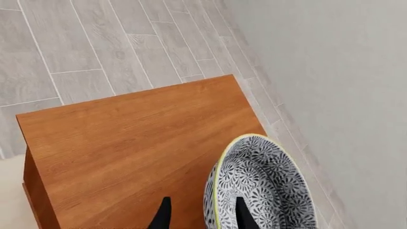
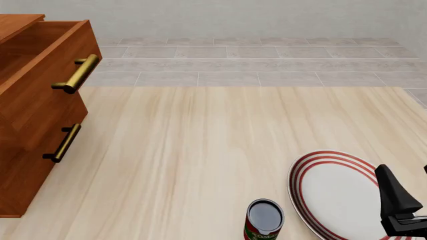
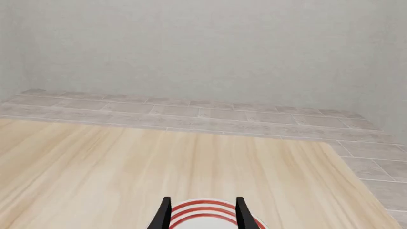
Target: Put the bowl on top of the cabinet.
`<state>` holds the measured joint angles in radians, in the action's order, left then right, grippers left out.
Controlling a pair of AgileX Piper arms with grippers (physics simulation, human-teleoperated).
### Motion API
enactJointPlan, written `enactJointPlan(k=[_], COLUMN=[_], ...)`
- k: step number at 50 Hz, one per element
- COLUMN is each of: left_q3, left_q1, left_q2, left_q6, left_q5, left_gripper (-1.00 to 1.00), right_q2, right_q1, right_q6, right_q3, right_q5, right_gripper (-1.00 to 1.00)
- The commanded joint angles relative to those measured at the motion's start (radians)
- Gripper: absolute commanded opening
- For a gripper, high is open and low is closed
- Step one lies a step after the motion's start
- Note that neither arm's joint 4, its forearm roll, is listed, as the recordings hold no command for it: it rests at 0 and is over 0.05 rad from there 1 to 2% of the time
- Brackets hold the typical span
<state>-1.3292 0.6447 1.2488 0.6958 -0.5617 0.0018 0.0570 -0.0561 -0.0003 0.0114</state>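
Observation:
In the left wrist view, the bowl (image 1: 264, 183), white with a dense dark floral pattern and a pale rim, rests upright on the right part of the cabinet's flat top (image 1: 133, 143). My left gripper (image 1: 202, 207) is open around the bowl's wall, with one finger inside and one outside. The front view shows the reddish-brown cabinet (image 2: 37, 115) at the far left, its top drawer pulled out; the bowl and left gripper are outside that view. My right gripper (image 2: 408, 200) is open above the plate at the table's near right, holding nothing.
A flat white plate with red rings (image 2: 337, 192) lies at the near right, also visible as the plate (image 3: 205, 214) between the right fingers. A tomato can (image 2: 265, 220) stands just left of it. Brass bar handles (image 2: 79, 74) stick out from the cabinet drawers.

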Motion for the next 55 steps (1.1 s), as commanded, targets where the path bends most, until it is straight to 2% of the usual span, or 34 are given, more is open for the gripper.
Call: enactJointPlan(k=[1, 24, 25, 26, 27, 28, 30, 34, 37, 38, 41, 42, 43, 49, 55], left_q3=[-0.009, -0.03, -0.015, -0.036, -0.026, -0.019, -0.038, -0.024, -0.049, -0.036, -0.04, -0.056, -0.047, -0.06, -0.061], left_q1=[-0.004, -0.029, -0.03, -0.032, -0.027, -0.033, -0.033, -0.044, -0.037, -0.036, -0.038, -0.03, -0.03, -0.017, -0.01], left_q2=[-0.016, -0.112, -0.117, -0.121, -0.126, -0.136, -0.147, -0.186, -0.219, -0.23, -0.27, -0.28, -0.299, -0.366, -0.372], left_q6=[-0.004, -0.02, 0.002, -0.028, -0.009, 0.003, -0.021, -0.001, -0.023, -0.001, -0.006, -0.027, -0.007, -0.019, -0.022], left_q5=[-0.01, -0.04, -0.039, -0.049, -0.05, -0.051, -0.057, -0.072, -0.083, -0.085, -0.094, -0.098, -0.1, -0.112, -0.112], left_gripper=[1.0, 1.0, 1.0, 1.0, 1.0, 1.0, 1.0, 1.0, 1.0, 1.0, 1.0, 1.0, 1.0, 1.0, 1.0], right_q2=[0.0, 0.0, 0.0, 0.0, 0.0, 0.0, 0.0, -0.001, -0.001, -0.001, -0.001, -0.001, -0.001, -0.001, -0.001], right_q1=[0.0, 0.0, 0.0, 0.001, 0.002, 0.002, 0.002, 0.001, 0.003, 0.003, 0.002, 0.001, 0.002, 0.001, 0.0], right_q6=[-0.001, 0.0, 0.0, 0.0, -0.001, 0.0, 0.0, 0.0, 0.0, 0.0, 0.001, 0.002, 0.002, 0.004, 0.005], right_q3=[0.0, 0.0, 0.0, 0.0, 0.0, 0.0, 0.0, 0.0, 0.0, 0.0, 0.0, 0.0, 0.0, 0.0, 0.0], right_q5=[0.001, 0.004, 0.004, 0.004, 0.005, 0.005, 0.005, 0.005, 0.006, 0.006, 0.006, 0.006, 0.006, 0.007, 0.007], right_gripper=[1.0, 1.0, 1.0, 1.0, 1.0, 1.0, 1.0, 1.0, 1.0, 1.0, 1.0, 1.0, 1.0, 1.0, 1.0])
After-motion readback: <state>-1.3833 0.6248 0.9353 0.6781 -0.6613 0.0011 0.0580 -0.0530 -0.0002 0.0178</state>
